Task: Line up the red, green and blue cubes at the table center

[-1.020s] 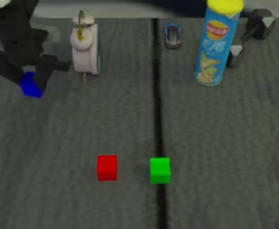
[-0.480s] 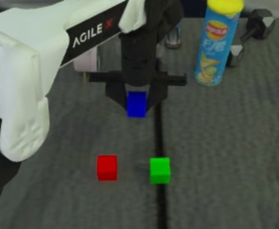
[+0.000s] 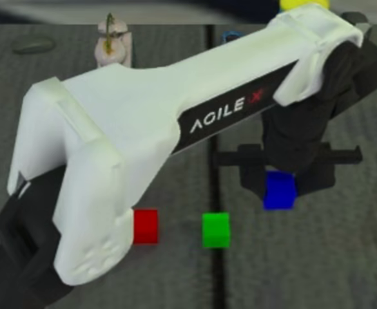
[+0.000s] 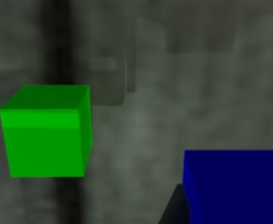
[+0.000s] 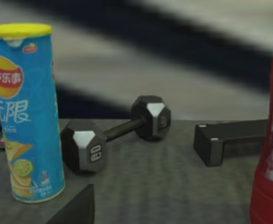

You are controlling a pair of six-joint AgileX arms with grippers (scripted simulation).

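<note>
top view shows the left gripper (image 3: 279, 187) clamping the blue cube (image 3: 279, 190); lower it squarely beside the green cube (image 3: 216, 230), level with the red cube (image 3: 145, 226)

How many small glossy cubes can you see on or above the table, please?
3. The bright red glossy cube lies left of the black seam, the bright green glossy cube on it, and the deep blue glossy cube is held in the left gripper, right of the seam.
</note>
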